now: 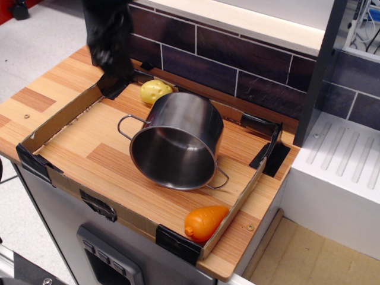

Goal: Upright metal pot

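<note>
The shiny metal pot (178, 139) lies tipped on its side in the middle of the wooden tray, its open mouth facing the front. One wire loop handle sticks out at the left, the other at the lower right. The black gripper (107, 35) is a blurred dark shape at the top left, above the tray's back left corner and well apart from the pot. Its fingers are too blurred to read.
A yellow toy potato (154, 91) lies just behind the pot. An orange toy carrot (205, 221) lies in the front right corner. A low cardboard wall (56, 119) with black tape corners rims the tray. A dark brick wall stands behind, a white drainer (338, 160) at the right.
</note>
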`<state>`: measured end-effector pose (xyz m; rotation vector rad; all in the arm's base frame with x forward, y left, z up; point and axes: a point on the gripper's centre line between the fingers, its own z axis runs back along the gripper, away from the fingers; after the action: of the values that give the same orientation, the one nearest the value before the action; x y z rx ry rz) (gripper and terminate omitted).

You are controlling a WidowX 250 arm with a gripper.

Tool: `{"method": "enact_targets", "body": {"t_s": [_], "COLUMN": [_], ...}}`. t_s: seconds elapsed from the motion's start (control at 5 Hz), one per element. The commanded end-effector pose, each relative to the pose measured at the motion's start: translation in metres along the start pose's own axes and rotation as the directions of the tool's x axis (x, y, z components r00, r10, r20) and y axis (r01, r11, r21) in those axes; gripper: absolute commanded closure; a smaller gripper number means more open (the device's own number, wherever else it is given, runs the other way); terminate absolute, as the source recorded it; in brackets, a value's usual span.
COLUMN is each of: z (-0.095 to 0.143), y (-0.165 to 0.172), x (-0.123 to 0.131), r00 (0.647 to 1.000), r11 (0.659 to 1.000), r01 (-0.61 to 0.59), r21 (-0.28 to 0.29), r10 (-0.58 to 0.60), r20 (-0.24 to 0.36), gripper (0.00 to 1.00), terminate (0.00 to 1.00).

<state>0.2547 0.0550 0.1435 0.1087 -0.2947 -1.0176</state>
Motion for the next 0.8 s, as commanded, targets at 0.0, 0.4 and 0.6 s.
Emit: {"method": "enact_targets", "body": {"t_s": [0.0,0.4,0.6], "z": [-0.009,-0.020,-0.031], "y": [-0.021,-0.032,-0.035], "x": [0.000,0.000,0.000], "r00": [0.999,0.999,1.000], "r11": [0.985,0.984,0.977], "r01": [0.008,-0.036,-0.030], "r21": [0.174,0.176,0.209], "r10": [-0.016,0.028,0.028], "r20": [0.044,0.045,0.012], "gripper": [0.00,0.00,0.00], "terminate": [0.00,0.00,0.00]}}
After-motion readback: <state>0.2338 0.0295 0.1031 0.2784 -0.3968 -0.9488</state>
